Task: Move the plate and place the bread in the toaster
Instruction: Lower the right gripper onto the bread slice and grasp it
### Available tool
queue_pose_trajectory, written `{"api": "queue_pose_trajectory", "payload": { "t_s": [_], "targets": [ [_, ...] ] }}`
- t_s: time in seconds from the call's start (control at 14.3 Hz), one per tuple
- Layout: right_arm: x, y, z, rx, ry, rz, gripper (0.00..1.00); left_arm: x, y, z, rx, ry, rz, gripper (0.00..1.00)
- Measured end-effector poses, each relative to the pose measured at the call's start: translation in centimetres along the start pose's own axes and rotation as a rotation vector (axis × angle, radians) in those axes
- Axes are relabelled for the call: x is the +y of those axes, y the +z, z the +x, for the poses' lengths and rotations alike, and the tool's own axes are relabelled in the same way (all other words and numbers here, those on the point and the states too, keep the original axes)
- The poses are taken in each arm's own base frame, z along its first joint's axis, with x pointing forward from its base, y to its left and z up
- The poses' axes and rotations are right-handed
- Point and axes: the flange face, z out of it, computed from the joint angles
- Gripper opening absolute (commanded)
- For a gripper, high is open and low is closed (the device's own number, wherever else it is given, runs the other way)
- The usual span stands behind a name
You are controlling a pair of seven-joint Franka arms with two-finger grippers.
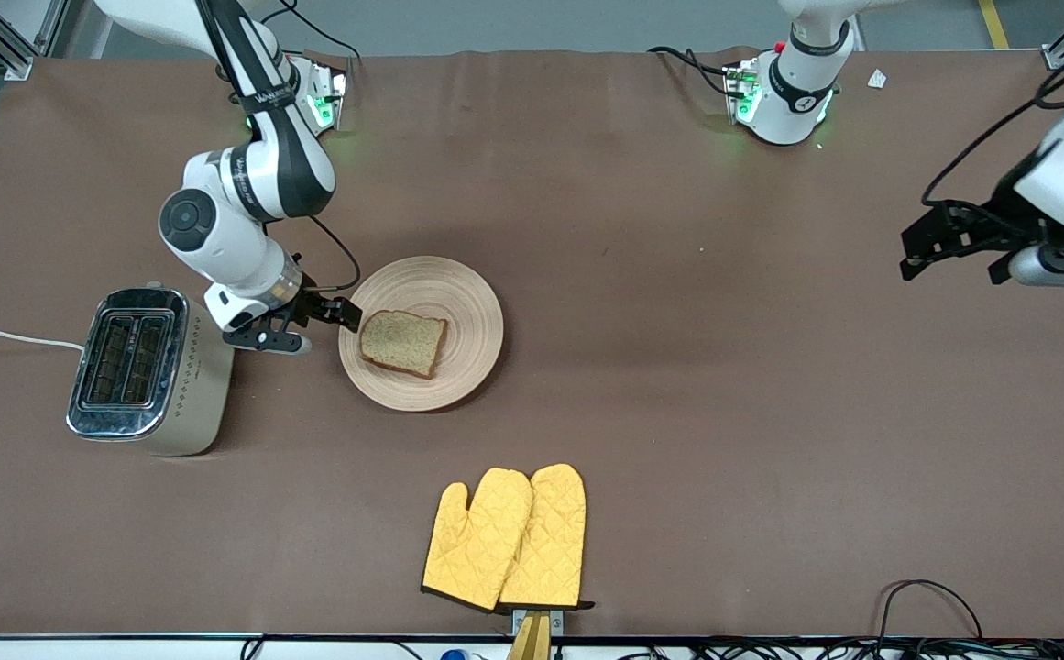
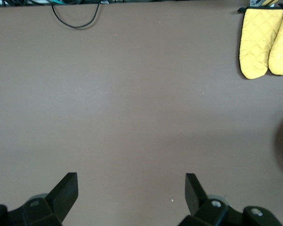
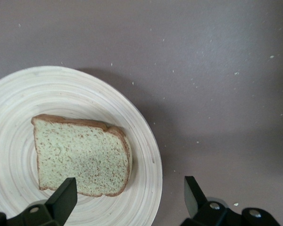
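In the front view, the plate [image 1: 422,333] is seen slightly left of the frame's centre on the brown tabletop [image 1: 678,367], with the bread [image 1: 403,343] lying flat on it, toward the plate's left part. The toaster [image 1: 148,370] stands at the frame's left, beside the plate toward the right arm's end of the tabletop, its two slots empty and its white cord [image 1: 9,337] trailing off the left edge. The right end effector [image 1: 312,323] is seen between toaster and plate, at the plate's rim just beside the bread; whether it touches the rim cannot be told here. The left end effector [image 1: 948,249] is moving at the frame's right edge, over bare tabletop. A pair of yellow oven mitts [image 1: 506,537] lies at lower centre.

In the left wrist view, only bare tabletop is shown between the left end effector's fingers [image 2: 66,190], which are spread wide with nothing between them. The mitts [image 2: 266,40] appear in the upper right corner.

In the right wrist view, the plate [image 3: 141,136] fills the lower left, with the bread [image 3: 80,157] on it. The right end effector's fingers [image 3: 61,200] are apart: one is over the bread's edge, the other over the tabletop past the rim, and nothing is clamped.

As judged from these views, neither part is finished: the bread has not been lifted and the slots are unfilled. Whether the plate sits at its intended place cannot be told. A grasp at the plate's rim or the bread appears to be in preparation.
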Motion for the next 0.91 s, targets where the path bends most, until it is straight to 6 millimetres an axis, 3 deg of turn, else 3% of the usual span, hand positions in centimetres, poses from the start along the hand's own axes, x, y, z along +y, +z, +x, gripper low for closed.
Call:
{"api": "queue_pose_trajectory", "payload": {
  "t_s": [0.28,0.56,0.91],
  "targets": [
    [-2.3,3.6,-1.5,0.025,0.011,0.02,1.0,0.0,0.1,-2.3,0.008,0.037,0.032,1.0],
    [-3.2,6.9,-2.4,0.029,0.038,0.017,1.0,-2.9,0.3,-2.1,0.007,0.049,0.028,1.0],
    [-2.9,8.7,-2.8,0.004,0.107,0.035,0.68,-3.8,0.3,-2.0,0.007,0.047,0.022,1.0]
  ]
}}
